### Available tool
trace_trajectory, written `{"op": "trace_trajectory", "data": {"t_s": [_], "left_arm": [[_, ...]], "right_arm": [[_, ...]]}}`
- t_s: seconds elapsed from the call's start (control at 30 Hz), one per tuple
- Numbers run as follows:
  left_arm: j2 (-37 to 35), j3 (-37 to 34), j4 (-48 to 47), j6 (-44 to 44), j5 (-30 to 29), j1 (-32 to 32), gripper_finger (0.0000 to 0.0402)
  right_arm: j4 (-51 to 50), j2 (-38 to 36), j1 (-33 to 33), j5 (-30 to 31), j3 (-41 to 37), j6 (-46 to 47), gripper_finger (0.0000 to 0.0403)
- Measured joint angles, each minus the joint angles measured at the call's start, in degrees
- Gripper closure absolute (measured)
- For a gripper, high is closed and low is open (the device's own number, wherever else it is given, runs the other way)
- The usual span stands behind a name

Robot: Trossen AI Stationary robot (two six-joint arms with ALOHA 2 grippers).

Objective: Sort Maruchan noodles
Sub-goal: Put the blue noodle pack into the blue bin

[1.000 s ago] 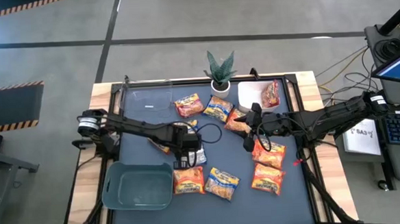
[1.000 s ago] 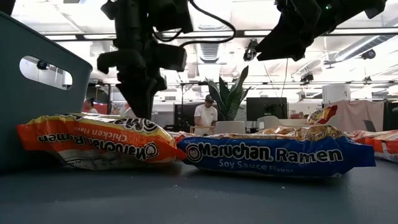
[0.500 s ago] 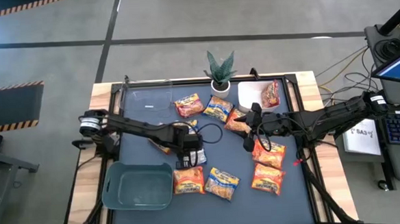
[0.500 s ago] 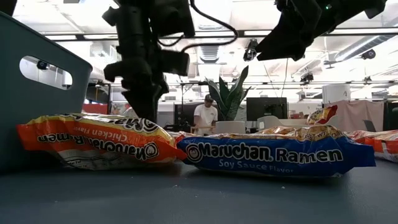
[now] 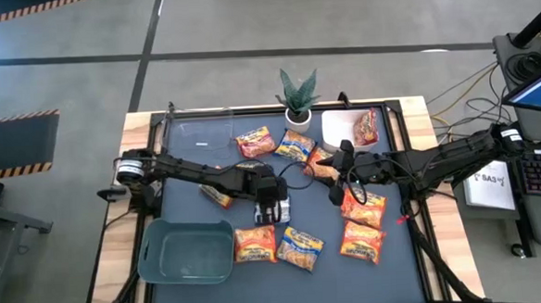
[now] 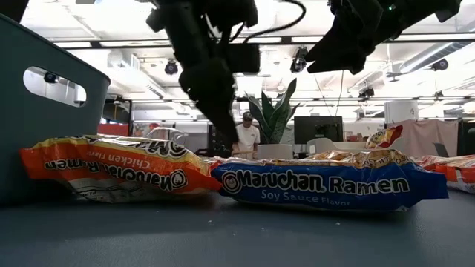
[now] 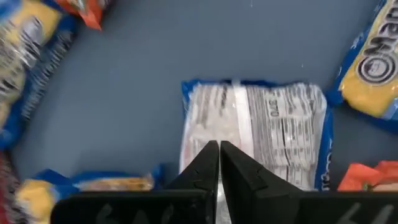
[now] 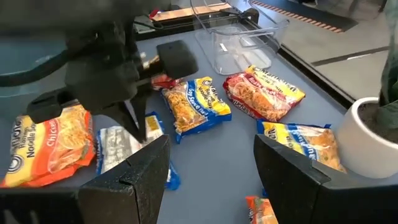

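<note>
From above, most of my sorting is, I judge, still ahead: the noodle packets (image 5: 299, 247) lie scattered over the desk (image 5: 190, 170), and the teal bin (image 5: 185, 252) looks empty, as does the clear tub (image 5: 205, 133) beside the potted plant (image 5: 297, 99). Only the white container (image 5: 341, 129) on the plant's other side holds one red packet (image 5: 367, 126). My left gripper (image 5: 274, 210) hangs pinched shut, holding nothing, over a silvery packet (image 5: 275, 208) lying between the plant and the teal bin; my right gripper (image 5: 339, 187) waits with its fingers apart and empty, near the plant, above the orange packets. From desk height, an orange chicken packet (image 6: 111, 169) and a blue soy sauce packet (image 6: 326, 185) lie flat in front, unsorted, with the plant behind them and a person far off in the room. My left wrist camera shows my closed fingertips (image 7: 214, 163) over that silvery packet (image 7: 261, 134), back side up, not gripped. My right wrist camera shows my spread fingers (image 8: 298, 171) with a yellow-and-blue packet (image 8: 194, 104) and a red one (image 8: 264, 94) loose on the desk beyond, near the plant's white pot (image 8: 373, 134).
</note>
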Motion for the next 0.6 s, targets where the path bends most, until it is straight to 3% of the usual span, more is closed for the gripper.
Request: {"op": "trace_trajectory", "data": {"t_s": [0.13, 0.23, 0.43, 0.6], "left_arm": [[-0.58, 4.19, -10.31, 3.78, 0.70, -0.22, 0.0402], [-1.03, 4.75, -17.39, 6.06, 5.13, -0.59, 0.0402], [-0.94, -2.11, -9.98, 5.44, 7.02, -1.51, 0.0402], [-0.97, -4.96, -7.34, 4.68, 6.09, -1.42, 0.0402]], "right_arm": [[-1.99, 0.01, -0.02, -0.72, 0.00, 9.40, 0.0184], [-2.67, 0.59, 0.09, -2.34, 0.00, 17.83, 0.0184], [-2.95, 7.54, 3.24, -2.56, -1.35, 34.77, 0.0184], [-0.97, 14.59, 4.77, -3.03, -0.79, 43.55, 0.0184]]}}
